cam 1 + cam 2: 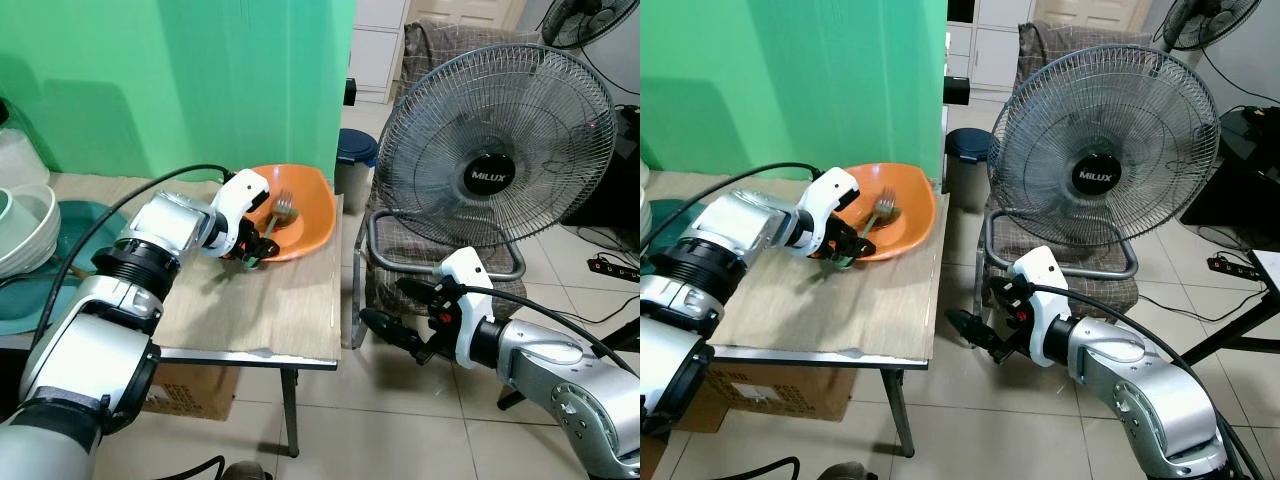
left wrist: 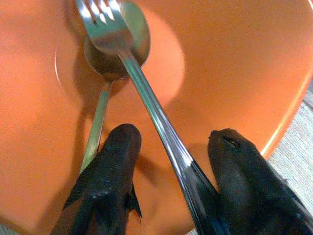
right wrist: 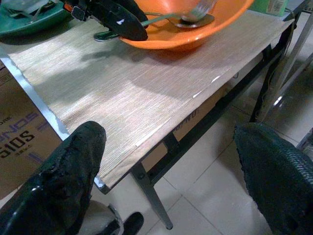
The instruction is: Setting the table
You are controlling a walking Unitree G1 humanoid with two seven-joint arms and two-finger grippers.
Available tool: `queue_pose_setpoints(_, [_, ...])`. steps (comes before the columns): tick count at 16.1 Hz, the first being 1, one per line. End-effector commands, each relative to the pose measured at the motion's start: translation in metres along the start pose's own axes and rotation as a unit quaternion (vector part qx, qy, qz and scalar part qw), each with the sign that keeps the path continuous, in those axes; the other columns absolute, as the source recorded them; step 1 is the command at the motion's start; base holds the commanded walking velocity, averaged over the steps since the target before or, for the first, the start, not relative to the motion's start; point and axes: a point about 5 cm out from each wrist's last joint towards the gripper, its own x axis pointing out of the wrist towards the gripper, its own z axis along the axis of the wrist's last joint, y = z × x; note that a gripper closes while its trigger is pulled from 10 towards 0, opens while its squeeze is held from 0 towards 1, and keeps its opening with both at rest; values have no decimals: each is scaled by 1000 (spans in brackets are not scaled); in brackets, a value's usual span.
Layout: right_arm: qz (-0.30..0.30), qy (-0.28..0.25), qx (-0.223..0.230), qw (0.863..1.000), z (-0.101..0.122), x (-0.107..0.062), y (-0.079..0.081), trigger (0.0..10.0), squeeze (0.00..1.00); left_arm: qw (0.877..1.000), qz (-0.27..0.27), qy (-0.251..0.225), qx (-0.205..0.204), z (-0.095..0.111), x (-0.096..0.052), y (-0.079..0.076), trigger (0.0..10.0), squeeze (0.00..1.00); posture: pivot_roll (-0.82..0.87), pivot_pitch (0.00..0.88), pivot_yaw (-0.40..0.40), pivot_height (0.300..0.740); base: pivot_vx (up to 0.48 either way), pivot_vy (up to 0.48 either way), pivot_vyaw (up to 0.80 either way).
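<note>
My left gripper (image 2: pixel 171 161), fingers spread, straddles a shiny steel fork (image 2: pixel 146 98) whose tines point away into the orange bowl (image 1: pixel 310 215), crossing a spoon (image 2: pixel 110 63). My right gripper (image 3: pixel 171 166) hangs released beside the table (image 1: pixel 280 310).

The place was a lived-in room of a home. A small wood-grain folding table (image 1: pixel 270 300) stood on a pale tiled floor (image 1: pixel 400 420) against a green wall (image 1: pixel 180 80). Beyond the left gripper (image 1: pixel 255 245), an orange bowl (image 1: pixel 310 215) held a fork (image 1: pixel 283 208) and a spoon (image 2: pixel 115 54). Stacked pale bowls (image 1: pixel 25 225) sat well to that gripper's left. Just past the right gripper (image 1: pixel 395 310) stood a large MILUX floor fan (image 1: pixel 495 150) before a cloth-draped chair (image 1: pixel 450 50), with a cardboard box (image 1: pixel 185 390) under the table.
</note>
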Motion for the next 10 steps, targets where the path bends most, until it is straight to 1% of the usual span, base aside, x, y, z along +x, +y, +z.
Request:
queue_pose_setpoints(1, [-5, -3, -5, 1000, 4, -3, -1, 10000, 0, 1000, 9, 3, 21, 6, 0, 0, 0, 0, 50, 0, -47, 740, 0, 0, 0])
queue_pose_setpoints(4, [-5, 2, -12, 1000, 5, -4, -3, 10000, 0, 999, 7, 25, 43, 0, 4, 0, 0, 0, 48, 0, -52, 740, 0, 0, 0])
queue_pose_setpoints(7, [-2, 3, -16, 1000, 8, -5, -5, 10000, 0, 998, 9, 23, 50, 4, 2, 2, 0, 0, 47, 0, -55, 740, 0, 0, 0])
queue_pose_setpoints(10, [6, 8, -24, 1000, 8, -4, -4, 10000, 0, 999, 17, 13, 49, 9, 0, 5, 0, 0, 48, 0, -55, 740, 0, 0, 0])
